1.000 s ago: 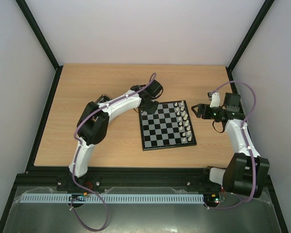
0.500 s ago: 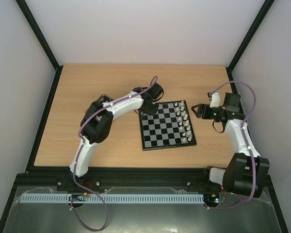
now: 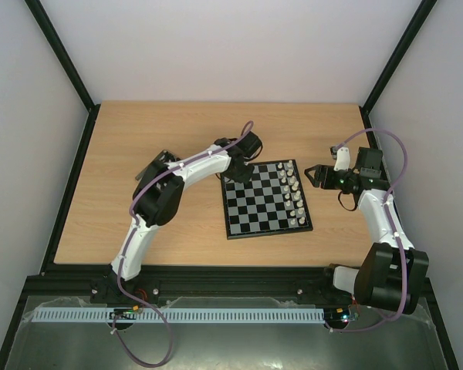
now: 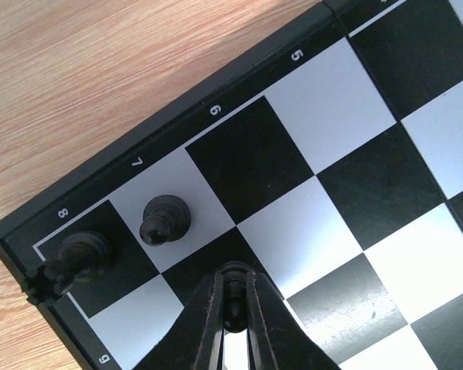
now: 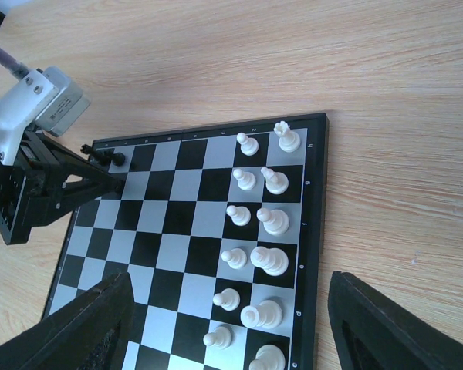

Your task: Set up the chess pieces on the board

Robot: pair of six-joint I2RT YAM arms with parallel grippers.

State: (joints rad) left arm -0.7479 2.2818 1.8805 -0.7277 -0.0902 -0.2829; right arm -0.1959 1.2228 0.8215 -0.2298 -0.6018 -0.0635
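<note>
**Chess set on wooden surface, two arms: present state**

- **Board** [image 3: 255, 216]: lies flat on the surface [image 3: 139, 154], right of the middle and about midway between the far and near edges.
- **White pieces** [image 5: 274, 221]: upright in two rows along the board's right side, the side nearest the surface's right edge.
- **Black pieces, standing**: two, at the board's far-left corner. One [image 4: 77, 258] is on the corner square marked 8 and the other [image 4: 163, 220] is on the next square, marked 7.
- **Black piece, held** [image 4: 232, 307]: between the fingers of the left pincer, just beside the two standing ones. Whether it touches the board cannot be told.
- **Left pincer** [image 4: 233, 281]: over the board's far-left corner, clamped on the held black piece.
- **Right pincer** [image 3: 312, 176]: fingers spread wide, holding nothing, just off the board's right edge beside the white rows.
</note>
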